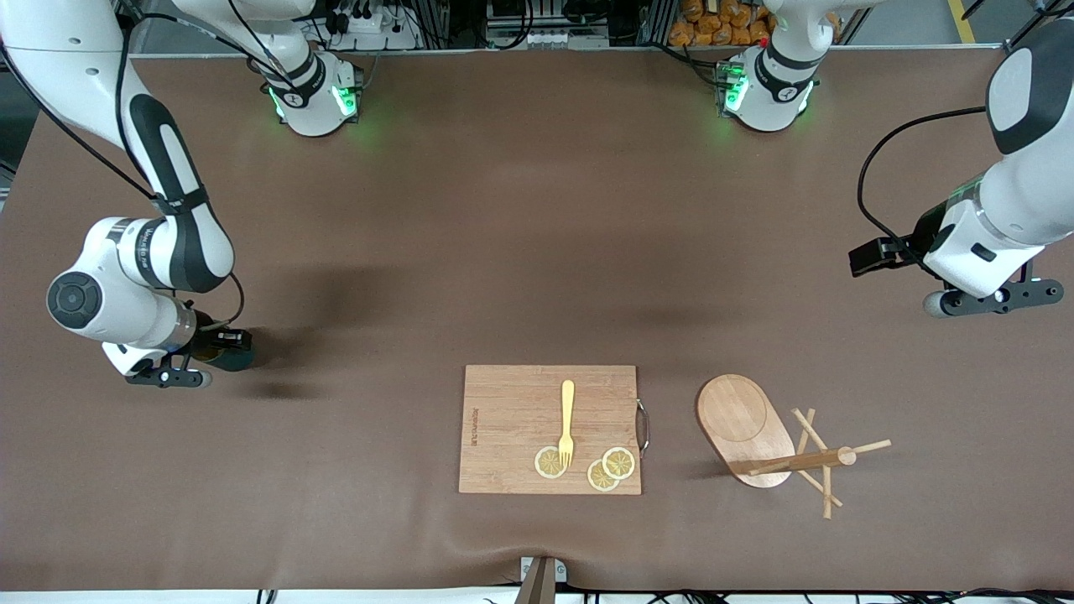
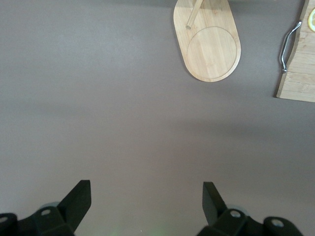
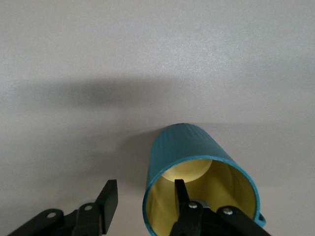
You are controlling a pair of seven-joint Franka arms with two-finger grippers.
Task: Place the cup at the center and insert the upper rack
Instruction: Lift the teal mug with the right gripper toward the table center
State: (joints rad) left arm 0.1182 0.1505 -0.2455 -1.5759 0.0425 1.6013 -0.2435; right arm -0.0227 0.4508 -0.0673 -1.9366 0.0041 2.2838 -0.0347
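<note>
The teal cup with a yellow inside stands near the right arm's end of the table. My right gripper is low at its rim. In the right wrist view its jaws straddle the cup's wall, one finger inside and the other outside, with a gap still showing. The wooden upper rack stands nearer the front camera, toward the left arm's end, its post and crossed pegs beside the oval base. My left gripper waits open over bare table.
A bamboo cutting board with a metal handle lies near the front edge at mid-table. It carries a yellow fork and lemon slices. Brown cloth covers the whole table.
</note>
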